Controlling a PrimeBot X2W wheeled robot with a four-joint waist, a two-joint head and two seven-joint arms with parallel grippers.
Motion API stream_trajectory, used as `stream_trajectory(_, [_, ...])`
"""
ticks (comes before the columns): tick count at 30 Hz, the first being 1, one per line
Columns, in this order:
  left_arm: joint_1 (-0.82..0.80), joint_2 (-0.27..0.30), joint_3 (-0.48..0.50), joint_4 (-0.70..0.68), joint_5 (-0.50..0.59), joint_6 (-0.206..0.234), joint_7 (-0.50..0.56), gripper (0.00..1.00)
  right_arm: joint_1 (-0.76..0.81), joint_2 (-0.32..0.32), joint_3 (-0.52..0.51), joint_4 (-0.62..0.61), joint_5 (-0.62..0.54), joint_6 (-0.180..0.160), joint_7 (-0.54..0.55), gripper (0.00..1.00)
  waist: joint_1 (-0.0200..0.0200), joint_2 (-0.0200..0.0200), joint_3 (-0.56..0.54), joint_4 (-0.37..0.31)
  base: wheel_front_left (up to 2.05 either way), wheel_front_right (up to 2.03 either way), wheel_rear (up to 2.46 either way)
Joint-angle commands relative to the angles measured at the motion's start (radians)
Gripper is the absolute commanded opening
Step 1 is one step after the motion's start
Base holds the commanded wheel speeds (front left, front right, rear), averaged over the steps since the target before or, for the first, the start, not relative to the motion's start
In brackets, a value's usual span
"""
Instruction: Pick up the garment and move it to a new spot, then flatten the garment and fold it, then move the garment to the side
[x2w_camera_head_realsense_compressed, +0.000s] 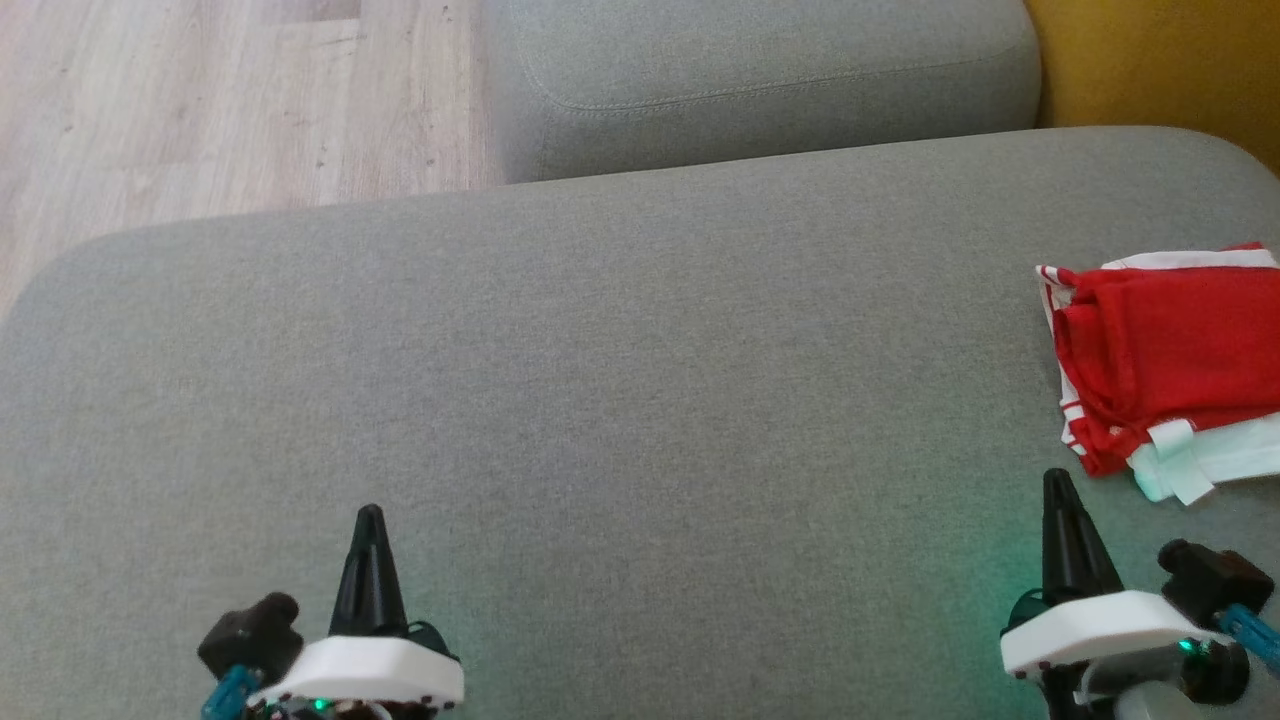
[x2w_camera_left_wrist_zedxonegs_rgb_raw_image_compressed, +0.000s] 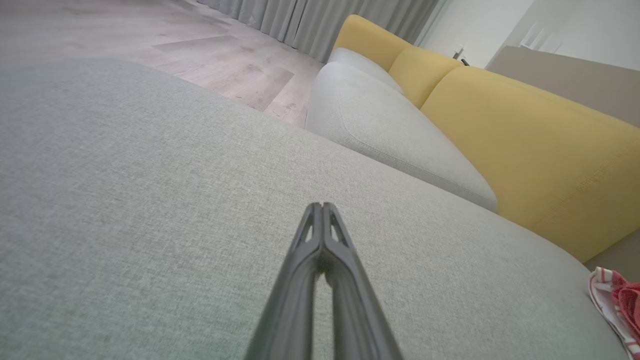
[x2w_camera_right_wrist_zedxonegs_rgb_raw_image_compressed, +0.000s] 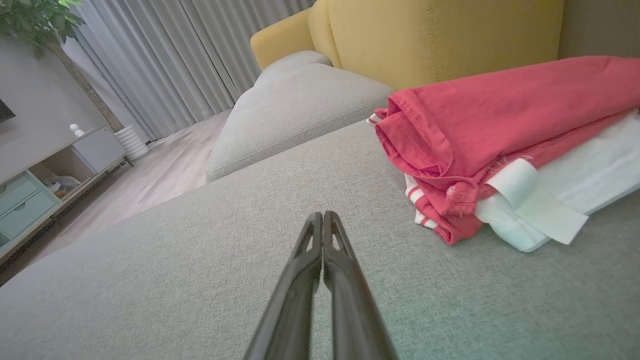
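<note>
We start with our left gripper (x2w_camera_head_realsense_compressed: 370, 512), which sits at the near edge of the large grey cushion (x2w_camera_head_realsense_compressed: 600, 350), left of the middle. Its two dark fingers are pressed together at the tips. In the left wrist view the same gripper (x2w_camera_left_wrist_zedxonegs_rgb_raw_image_compressed: 322, 205) shows its tips meeting in a single point over bare grey fabric.

Our right gripper (x2w_camera_head_realsense_compressed: 1057, 478) is at the near edge too, far over to the right. Its fingers are likewise closed on each other, and the right wrist view shows their tips (x2w_camera_right_wrist_zedxonegs_rgb_raw_image_compressed: 323, 214) touching with only cushion cloth beneath them.

Just beyond the right gripper and slightly to its right lies the garment (x2w_camera_head_realsense_compressed: 1170, 350). We see a folded stack, red on top, with white layers below and a red-and-white striped trim along its left side. It rests on the right-hand part of the cushion, about midway between the near and far edges. The gripper's tips are near its near-left corner but apart from it. A white tab sticks out from that corner of the garment (x2w_camera_right_wrist_zedxonegs_rgb_raw_image_compressed: 500, 115). The left wrist view catches only the striped edge of the garment (x2w_camera_left_wrist_zedxonegs_rgb_raw_image_compressed: 620, 305).

Past the far edge stands a second grey cushion (x2w_camera_head_realsense_compressed: 760, 80), and a yellow backrest (x2w_camera_head_realsense_compressed: 1160, 60) rises behind the far right corner. Pale wooden floor (x2w_camera_head_realsense_compressed: 200, 100) lies off the far left corner. Grey curtains (x2w_camera_right_wrist_zedxonegs_rgb_raw_image_compressed: 175, 60) hang behind it, with a low cabinet (x2w_camera_right_wrist_zedxonegs_rgb_raw_image_compressed: 45, 185) to one side.
</note>
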Motion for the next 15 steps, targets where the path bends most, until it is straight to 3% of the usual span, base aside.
stream_trajectory(1, [-0.048,0.002,0.023,-0.037,-0.027,-0.009,0.008,0.00,-0.041,-0.002,-0.006,-0.040,0.036,0.000,0.009,0.00,0.0000,0.0000,0.000,0.000,0.00,0.00,0.00])
stream_trajectory(15, [-0.053,0.003,0.058,-0.045,-0.146,-0.027,0.046,0.00,-0.048,-0.003,-0.014,-0.054,0.181,0.000,0.045,0.00,0.0000,0.0000,0.000,0.003,0.00,0.00,0.00])
